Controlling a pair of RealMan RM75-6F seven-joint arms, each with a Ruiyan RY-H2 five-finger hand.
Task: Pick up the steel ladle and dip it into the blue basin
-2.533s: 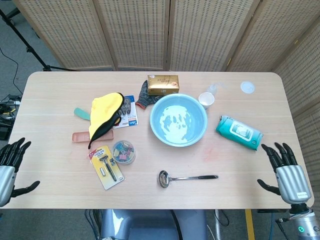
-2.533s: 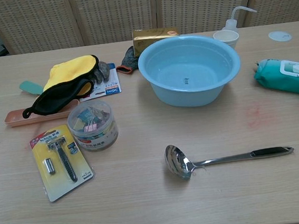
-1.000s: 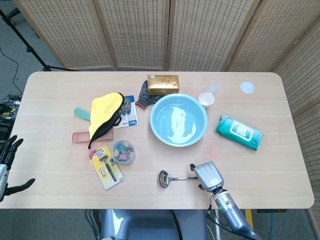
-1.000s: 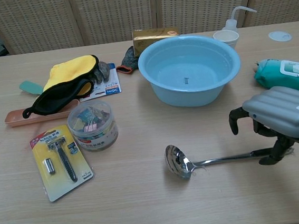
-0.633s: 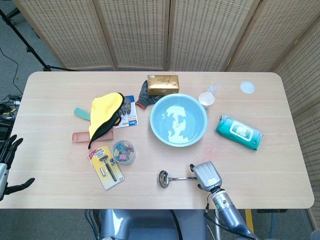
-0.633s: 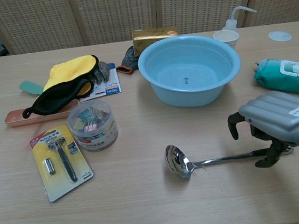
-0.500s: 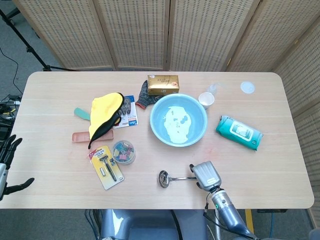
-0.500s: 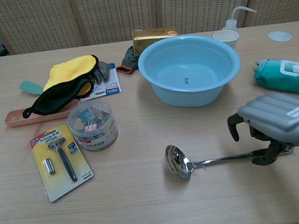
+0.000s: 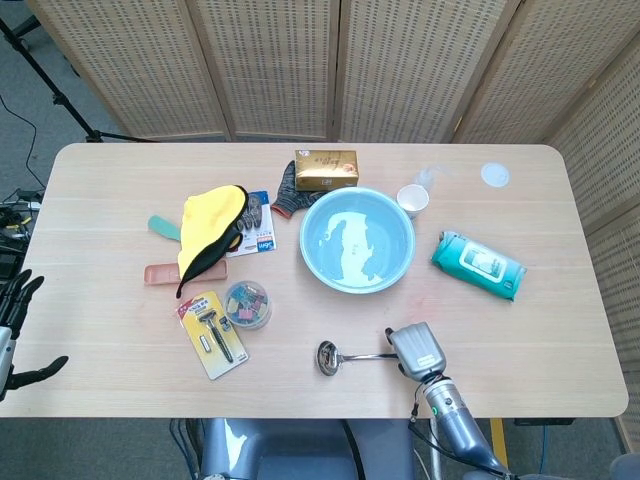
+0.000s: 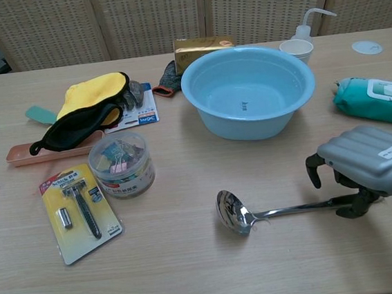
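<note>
The steel ladle (image 9: 355,356) lies flat on the table near the front edge, bowl to the left, handle pointing right (image 10: 278,211). My right hand (image 9: 417,351) hovers over the handle's dark end, and its thumb reaches down to it while the fingers stand off above the table. The palm hides whether the handle is gripped (image 10: 367,158). The blue basin (image 9: 305,245) holds water and stands behind the ladle at mid-table (image 10: 249,124). My left hand (image 9: 12,335) hangs off the table's front left corner, fingers apart, holding nothing.
A razor pack (image 9: 212,334) and a tub of clips (image 9: 247,304) lie left of the ladle. A teal wipes pack (image 9: 478,265) sits right of the basin. A yellow cloth (image 9: 212,225), gold box (image 9: 325,170) and white cup (image 9: 412,200) are behind.
My right hand came in from the table's right edge to the ladle handle, then shifted slightly right along it. The ladle has not moved. The left hand barely moved.
</note>
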